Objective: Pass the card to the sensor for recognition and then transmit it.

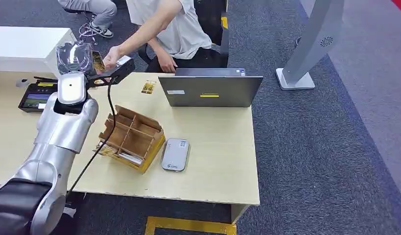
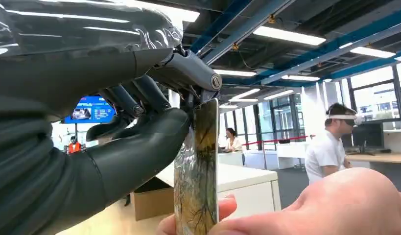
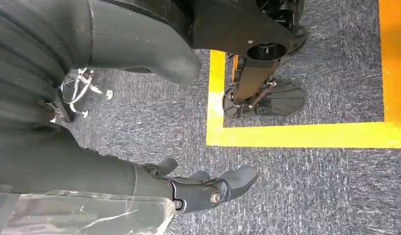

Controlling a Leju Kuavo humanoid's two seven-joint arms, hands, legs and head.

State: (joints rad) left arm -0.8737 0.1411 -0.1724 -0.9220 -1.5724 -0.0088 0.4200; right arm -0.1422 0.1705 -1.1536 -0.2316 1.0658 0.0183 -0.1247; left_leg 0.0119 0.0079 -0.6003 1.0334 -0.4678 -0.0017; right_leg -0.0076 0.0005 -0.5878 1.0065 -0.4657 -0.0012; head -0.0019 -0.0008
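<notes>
Pale wooden table (image 1: 218, 161) on grey carpet, office beyond. Left hand (image 2: 139, 132) pinches the glossy yellow-brown patterned card (image 2: 197, 171) above the table's far-left edge; a person's hand (image 2: 306, 210) touches it. Handover step, judged: next, release once they grip. Right hand (image 3: 208, 188) hangs empty, fingers loosely apart.

Glossy card (image 2: 197, 176); matt wooden table (image 1: 213, 147); rough carpet (image 1: 325, 147).

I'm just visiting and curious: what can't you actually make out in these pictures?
- Head view: the card is too small to read.
- Left wrist view: the card's lower end is cut off by the edge, behind the person's hand.
- Head view: the left robot hand sits under a glossy cover, fingers unclear.
</notes>
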